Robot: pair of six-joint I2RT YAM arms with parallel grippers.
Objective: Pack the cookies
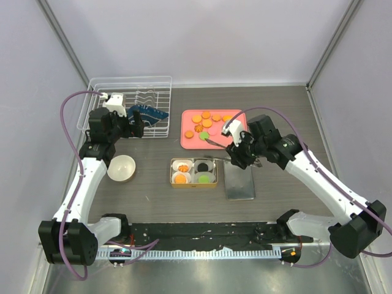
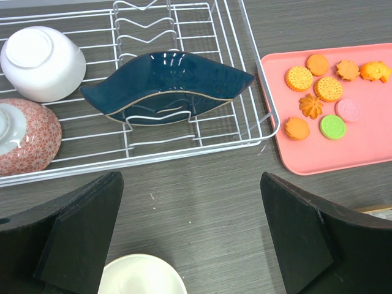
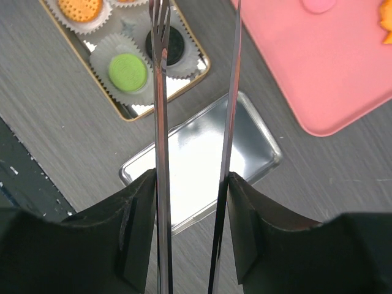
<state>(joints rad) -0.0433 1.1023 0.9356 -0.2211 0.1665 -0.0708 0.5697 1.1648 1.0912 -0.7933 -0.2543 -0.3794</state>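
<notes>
Gold tin [image 1: 193, 185]: four cups apparently filled; several cookies [image 2: 329, 89] remain on pink tray [image 2: 367, 135]; right gripper [image 3: 191, 193] grasps tongs [image 3: 160, 122], left gripper [image 2: 190, 233] released.

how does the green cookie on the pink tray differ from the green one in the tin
The tray green cookie lies bare on the pink tray; the tin green cookie sits in a white paper cup in the gold tin. The tray one lies among loose orange cookies and a pink cookie; the tin one sits beside a black cookie in its own cup. Both are round, flat and green.
</notes>
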